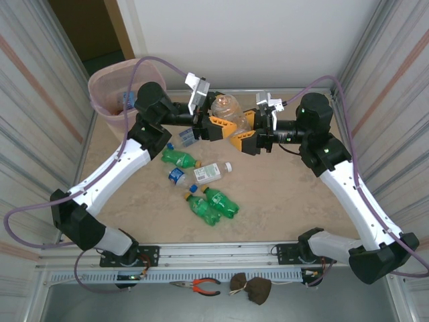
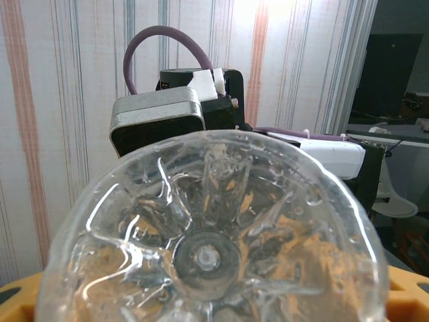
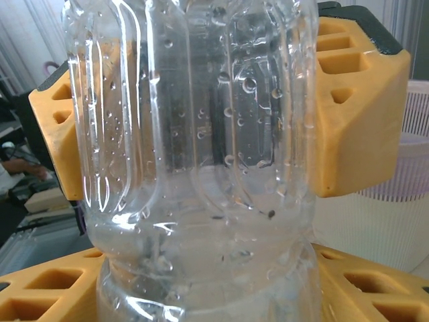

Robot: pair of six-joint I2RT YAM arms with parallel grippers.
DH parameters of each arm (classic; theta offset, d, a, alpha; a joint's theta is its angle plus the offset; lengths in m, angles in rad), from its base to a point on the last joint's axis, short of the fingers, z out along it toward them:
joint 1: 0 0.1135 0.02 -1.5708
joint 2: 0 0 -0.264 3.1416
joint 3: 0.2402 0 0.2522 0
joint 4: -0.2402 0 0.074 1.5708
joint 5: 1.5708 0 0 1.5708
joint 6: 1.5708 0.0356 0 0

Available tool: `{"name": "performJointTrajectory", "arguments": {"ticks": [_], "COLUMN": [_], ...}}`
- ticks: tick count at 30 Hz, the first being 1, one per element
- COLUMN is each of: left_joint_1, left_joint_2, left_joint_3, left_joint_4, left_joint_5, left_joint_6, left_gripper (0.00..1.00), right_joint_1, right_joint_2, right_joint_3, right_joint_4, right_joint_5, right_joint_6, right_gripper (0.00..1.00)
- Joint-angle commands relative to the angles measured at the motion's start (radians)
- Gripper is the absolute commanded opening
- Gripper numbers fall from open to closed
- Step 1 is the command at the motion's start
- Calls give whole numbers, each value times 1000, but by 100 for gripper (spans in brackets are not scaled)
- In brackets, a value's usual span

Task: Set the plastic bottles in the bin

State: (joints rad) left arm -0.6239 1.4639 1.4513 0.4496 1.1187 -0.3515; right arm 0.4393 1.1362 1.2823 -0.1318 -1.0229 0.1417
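A clear plastic bottle (image 1: 225,106) hangs in the air over the back middle of the table, between both grippers. My left gripper (image 1: 220,123) has its yellow fingers (image 3: 355,107) part open around the bottle's base. My right gripper (image 1: 243,133) is part open lower down on the same bottle (image 3: 194,134). The bottle's ribbed base (image 2: 208,255) faces the left wrist camera. The beige bin (image 1: 100,80) with a pink liner stands at the back left and has bottles inside. Several more bottles lie on the table: green ones (image 1: 179,158) (image 1: 213,204), a white one (image 1: 209,173) and a clear one (image 1: 177,176).
Striped side walls close in the table on the left and right. Red-handled pliers (image 1: 201,287) and two dark lumps (image 1: 252,288) lie on the front ledge between the arm bases. Another small bottle (image 1: 186,136) lies under the left arm's wrist.
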Motion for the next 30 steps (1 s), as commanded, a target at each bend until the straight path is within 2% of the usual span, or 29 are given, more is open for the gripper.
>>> {"name": "performJointTrajectory", "arguments": {"ticks": [1,12,20,26,30], "left_joint_1": [-10,-9,0,46,81], "left_joint_2": [-40,-40,-37,-54,-50], "left_joint_3": [26,54,101,158,246], "left_joint_4": [5,-71,-248,-485,-739], "left_joint_5": [27,13,-31,-166,-351], "left_joint_6": [42,94,192,300,407], "left_gripper": [59,59,57,56,55], "right_joint_1": [7,7,7,6,3], "right_joint_2": [-16,-25,-63,-109,-133], "right_joint_3": [18,15,13,1,-6], "right_joint_4": [-8,-57,-167,-256,-291], "right_joint_5": [11,53,155,216,254], "right_joint_6": [-17,-62,-117,-159,-170], "right_gripper": [64,73,82,84,84]}}
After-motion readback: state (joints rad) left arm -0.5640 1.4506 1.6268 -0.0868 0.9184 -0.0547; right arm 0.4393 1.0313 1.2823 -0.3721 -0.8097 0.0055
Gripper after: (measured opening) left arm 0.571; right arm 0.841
